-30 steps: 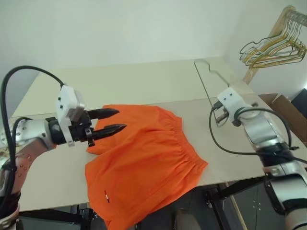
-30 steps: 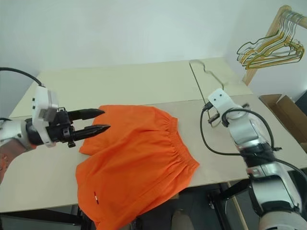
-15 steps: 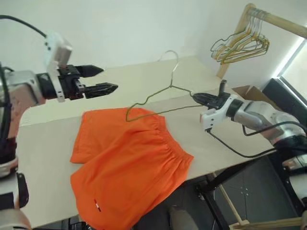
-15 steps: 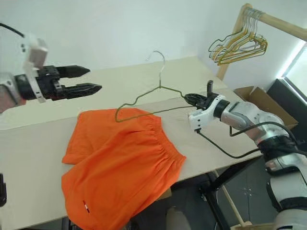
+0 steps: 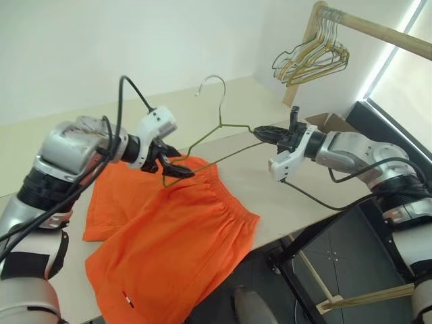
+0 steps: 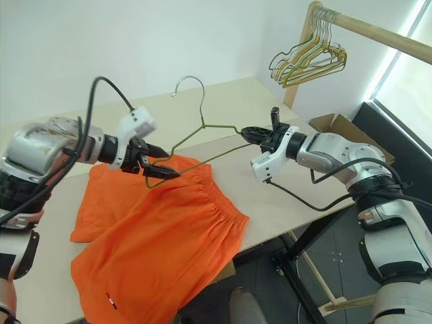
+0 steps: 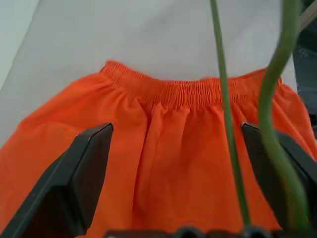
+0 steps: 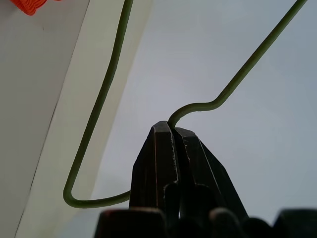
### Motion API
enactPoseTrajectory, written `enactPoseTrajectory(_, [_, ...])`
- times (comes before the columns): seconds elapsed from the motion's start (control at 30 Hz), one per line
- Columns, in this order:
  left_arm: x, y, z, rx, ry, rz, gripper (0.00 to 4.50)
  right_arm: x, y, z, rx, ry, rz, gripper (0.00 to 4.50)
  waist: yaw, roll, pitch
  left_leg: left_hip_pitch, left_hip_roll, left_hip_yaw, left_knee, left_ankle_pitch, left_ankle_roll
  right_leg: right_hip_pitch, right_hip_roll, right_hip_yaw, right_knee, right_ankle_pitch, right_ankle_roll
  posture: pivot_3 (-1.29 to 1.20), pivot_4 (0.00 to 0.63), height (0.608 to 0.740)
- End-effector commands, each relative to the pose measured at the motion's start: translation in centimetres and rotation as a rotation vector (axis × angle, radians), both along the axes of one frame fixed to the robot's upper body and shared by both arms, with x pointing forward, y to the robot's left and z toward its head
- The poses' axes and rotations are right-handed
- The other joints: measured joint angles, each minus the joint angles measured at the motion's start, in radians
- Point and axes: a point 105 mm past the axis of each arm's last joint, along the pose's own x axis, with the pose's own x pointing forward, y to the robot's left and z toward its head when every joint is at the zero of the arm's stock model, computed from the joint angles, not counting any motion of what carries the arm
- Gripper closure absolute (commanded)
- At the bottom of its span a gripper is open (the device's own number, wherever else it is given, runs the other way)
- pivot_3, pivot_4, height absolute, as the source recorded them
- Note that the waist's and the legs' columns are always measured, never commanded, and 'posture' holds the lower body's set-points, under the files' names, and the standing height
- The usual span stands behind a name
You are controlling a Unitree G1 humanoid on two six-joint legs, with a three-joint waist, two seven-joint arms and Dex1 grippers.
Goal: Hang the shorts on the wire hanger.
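Right gripper (image 8: 172, 130) pinches wire hanger (image 5: 223, 127) corner; left gripper (image 7: 183, 173), wide open, empty, should close squarely on its far corner above orange shorts (image 5: 169, 236).

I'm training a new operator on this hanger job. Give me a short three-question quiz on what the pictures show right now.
1. True or false: the right gripper is shut on the wire hanger.
2. The left gripper stands: A) open, B) shut.
3. On what do the shorts lie?

Key: 1 true; 2 A; 3 the table, one edge hanging over its front.
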Motion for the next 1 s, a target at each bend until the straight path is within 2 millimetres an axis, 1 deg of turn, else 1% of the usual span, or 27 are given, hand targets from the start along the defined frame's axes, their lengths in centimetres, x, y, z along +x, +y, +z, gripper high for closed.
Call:
enactPoseTrajectory(0.03, [-0.1, -0.1, 0.3, 0.047, -0.054, -0.013, 0.02, -0.1, 0.1, 2.6, 0.036, -0.076, 0.0, 4.5, -0.001, 0.0, 0.0, 0.0, 0.0, 0.0, 0.0, 0.0, 0.0, 0.0, 0.0, 0.0, 0.0, 0.0, 0.0, -0.18, 0.0, 0.74])
enactPoseTrajectory(0.07, [-0.1, 0.0, 0.2, 0.052, -0.056, -0.013, 0.42, -0.1, 0.1, 2.6, 0.036, -0.076, -0.001, 4.5, 0.0, 0.0, 0.0, 0.001, 0.0, 0.0, 0.0, 0.0, 0.0, 0.0, 0.0, 0.001, 0.0, 0.0, 0.0, -0.18, 0.0, 0.74])
enactPoseTrajectory(0.1, [-0.2, 0.0, 0.2, 0.052, -0.053, -0.017, 0.62, 0.0, 0.1, 2.6, 0.038, -0.076, -0.002, 4.5, 0.0, 0.0, 0.0, 0.001, 0.0, 0.0, 0.0, 0.0, 0.0, 0.0, 0.0, 0.001, 0.0, 0.0, 0.0, -0.18, 0.0, 0.74])
enactPoseTrajectory(0.17, [-0.4, 0.0, 0.1, 0.053, -0.049, -0.019, 1.2, 0.0, 0.1, 2.7, 0.039, -0.077, -0.006, 4.5, 0.001, 0.0, 0.0, 0.001, 0.0, 0.0, 0.0, 0.0, 0.0, 0.0, 0.0, 0.001, 0.001, 0.0, 0.0, -0.17, 0.0, 0.74])
enactPoseTrajectory(0.5, [-0.3, 0.7, 0.1, 0.047, -0.055, 0.019, 4.37, 0.1, 0.2, 2.9, 0.039, -0.078, -0.011, 4.5, 0.002, 0.0, 0.0, 0.001, 0.0, 0.0, 0.001, -0.001, 0.001, 0.0, 0.0, 0.001, 0.001, 0.0, 0.0, -0.17, 0.001, 0.74])
enactPoseTrajectory(0.53, [-0.2, 0.9, 0.1, 0.045, -0.059, 0.035, 4.46, 0.0, 0.2, 2.8, 0.03, -0.065, -0.011, 4.5, 0.002, 0.0, 0.0, 0.001, 0.0, 0.0, 0.001, -0.001, 0.001, 0.0, 0.0, 0.001, 0.001, 0.0, 0.0, -0.17, 0.001, 0.74])
enactPoseTrajectory(0.57, [-0.1, 1.0, 0.1, 0.043, -0.063, 0.046, 4.46, 0.0, 0.2, 2.7, 0.023, -0.055, -0.012, 4.5, 0.002, 0.0, 0.0, 0.001, 0.0, 0.0, 0.001, -0.001, 0.001, 0.0, 0.0, 0.001, 0.001, 0.0, 0.0, -0.17, 0.002, 0.74])
enactPoseTrajectory(0.63, [0.1, 1.5, 0.0, 0.047, -0.065, 0.062, 4.5, -0.6, 0.3, 1.9, 0.003, 0.004, 0.017, 3.97, 0.003, 0.0, 0.0, 0.001, 0.0, 0.0, 0.001, -0.001, 0.001, 0.0, 0.0, 0.001, 0.001, 0.0, 0.0, -0.16, 0.004, 0.74])
enactPoseTrajectory(0.7, [0.1, 2.1, -0.2, 0.063, -0.069, 0.08, 4.5, -1.2, 0.5, 1.6, 0.003, 0.043, 0.053, 3.45, 0.003, 0.0, 0.0, 0.001, 0.0, 0.0, 0.001, -0.001, 0.001, 0.001, 0.0, 0.001, 0.001, 0.0, 0.001, -0.16, 0.006, 0.74])
enactPoseTrajectory(0.77, [0.3, 2.5, -0.4, 0.075, -0.078, 0.097, 4.5, -1.5, 0.6, 1.5, 0.003, 0.066, 0.066, 2.68, 0.002, 0.0, 0.0, 0.001, 0.0, 0.0, 0.001, -0.001, 0.001, 0.001, 0.0, 0.001, 0.001, 0.0, 0.001, -0.16, 0.007, 0.74])
enactPoseTrajectory(0.87, [0.5, 3.1, -0.4, 0.085, -0.089, 0.122, 4.5, -2.4, 0.6, 1.3, 0.033, 0.166, 0.108, 1.65, 0.003, 0.0, 0.0, 0.001, 0.0, 0.0, 0.001, -0.001, 0.002, 0.001, 0.0, 0.001, 0.001, 0.0, 0.001, -0.15, 0.009, 0.74])
enactPoseTrajectory(0.93, [0.2, 3.4, -0.5, 0.1, -0.095, 0.114, 4.5, -3.0, 0.2, 1.2, 0.06, 0.272, 0.116, 0.92, 0.004, 0.0, 0.0, 0.001, 0.0, 0.0, 0.001, -0.002, 0.003, 0.001, 0.0, 0.001, 0.0, 0.0, 0.001, -0.14, 0.012, 0.74])
enactPoseTrajectory(1.0, [-0.2, 3.8, -0.7, 0.151, -0.137, 0.068, 4.5, -3.2, -0.2, 1.6, 0.14, 0.437, 0.077, 0.19, 0.004, 0.0, 0.0, 0.001, 0.0, 0.0, 0.002, -0.002, 0.004, 0.002, 0.0, 0.001, 0.0, 0.001, 0.001, -0.14, 0.014, 0.74])
